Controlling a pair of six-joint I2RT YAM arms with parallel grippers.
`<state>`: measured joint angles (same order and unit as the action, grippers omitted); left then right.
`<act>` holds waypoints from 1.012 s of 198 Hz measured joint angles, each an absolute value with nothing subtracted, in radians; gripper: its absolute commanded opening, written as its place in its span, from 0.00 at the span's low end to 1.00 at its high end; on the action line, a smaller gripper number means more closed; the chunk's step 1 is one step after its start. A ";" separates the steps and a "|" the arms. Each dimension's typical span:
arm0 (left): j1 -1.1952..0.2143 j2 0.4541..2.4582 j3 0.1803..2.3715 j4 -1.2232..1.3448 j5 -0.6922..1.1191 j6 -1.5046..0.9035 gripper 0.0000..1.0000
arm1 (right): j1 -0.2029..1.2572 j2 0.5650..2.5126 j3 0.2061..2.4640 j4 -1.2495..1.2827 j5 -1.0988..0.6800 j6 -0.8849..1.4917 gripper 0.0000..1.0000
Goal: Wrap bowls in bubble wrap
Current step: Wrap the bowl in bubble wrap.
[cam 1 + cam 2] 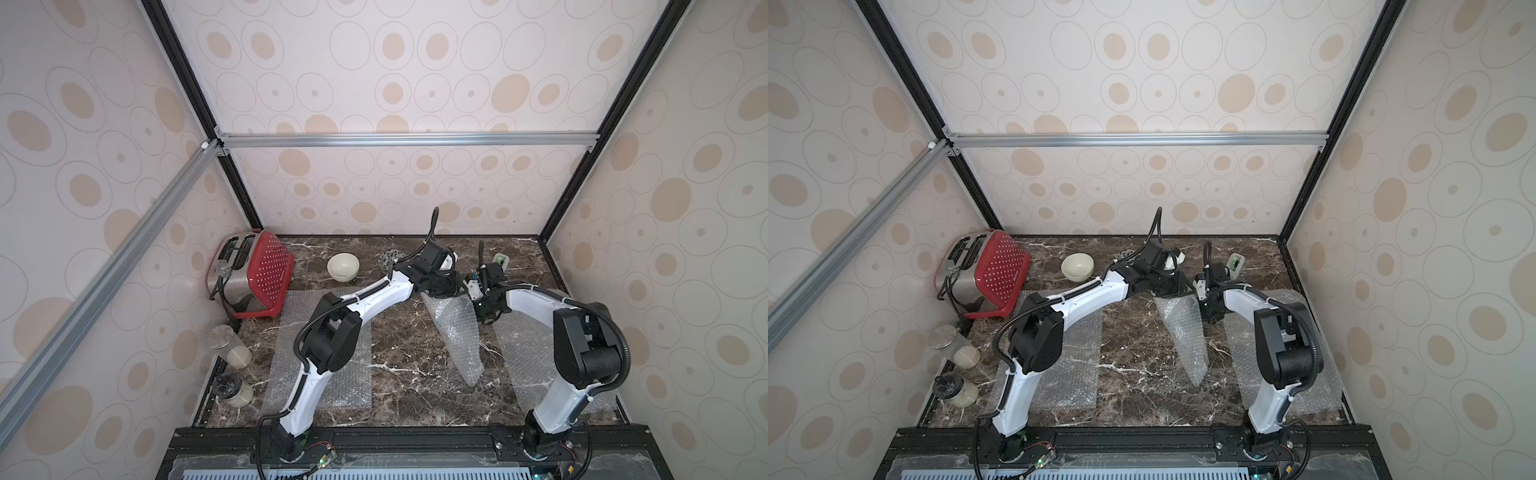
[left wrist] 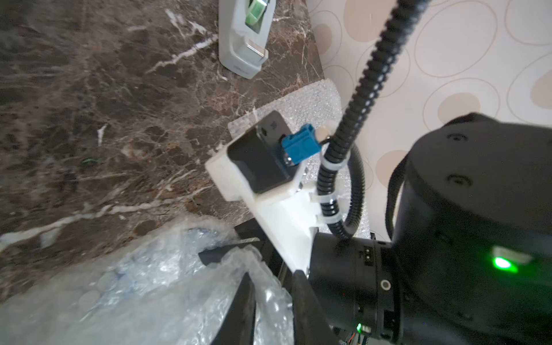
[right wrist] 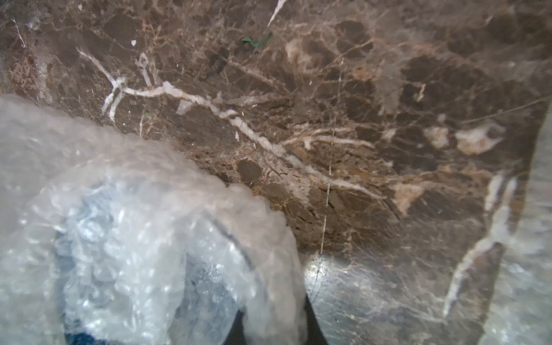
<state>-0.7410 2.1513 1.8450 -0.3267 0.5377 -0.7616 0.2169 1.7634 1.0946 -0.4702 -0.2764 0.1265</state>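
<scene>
Dark marble tabletop fills a booth papered with beige ovals, and both arms meet near its far edge over the middle sheet of bubble wrap. That sheet is bunched up at its far end and trails back toward the robot in a narrowing tail, I judge because it is being gathered around a bowl. The right gripper is clenched on the bunch: film runs down between its dark fingers. The left gripper has its fingers parted with a fold of film between them; whether they bite on it I cannot tell.

A bluish shape shows through the film in both wrist views. It is probably the blue bowl, lying inside the bundle beneath the grippers. Its rim and pattern are too blurred to make out, and in both top views the arms cover it.

The left flat sheet and the right flat sheet lie spread under the arms, likely waiting for the cream bowl and the leaf-patterned bowl. Both stand bare at the back, the second half hidden behind the left arm. A tape dispenser sits beyond the right arm, partly covered by it
</scene>
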 measured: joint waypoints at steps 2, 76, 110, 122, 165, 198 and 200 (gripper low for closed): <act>-0.740 2.148 1.843 -0.329 0.535 -0.759 0.23 | 0.217 1.763 1.094 -0.470 -0.278 0.126 0.08; -0.712 2.107 1.813 -0.328 0.517 -0.723 0.09 | 0.219 1.763 1.077 -0.448 -0.334 0.134 0.09; -0.712 2.177 1.803 -0.274 0.532 -0.747 0.06 | 0.221 1.763 1.068 -0.440 -0.349 0.135 0.11; -0.712 2.197 1.795 -0.259 0.535 -0.757 0.04 | 0.221 1.761 1.065 -0.437 -0.355 0.139 0.11; -0.720 2.265 1.783 -0.183 0.548 -0.804 0.00 | 0.221 1.761 1.058 -0.432 -0.384 0.154 0.11; -0.725 2.318 1.784 -0.128 0.558 -0.830 0.00 | 0.221 1.761 1.056 -0.435 -0.389 0.164 0.16; -0.725 2.320 1.784 -0.126 0.559 -0.831 0.00 | 0.221 1.761 1.056 -0.435 -0.389 0.165 0.16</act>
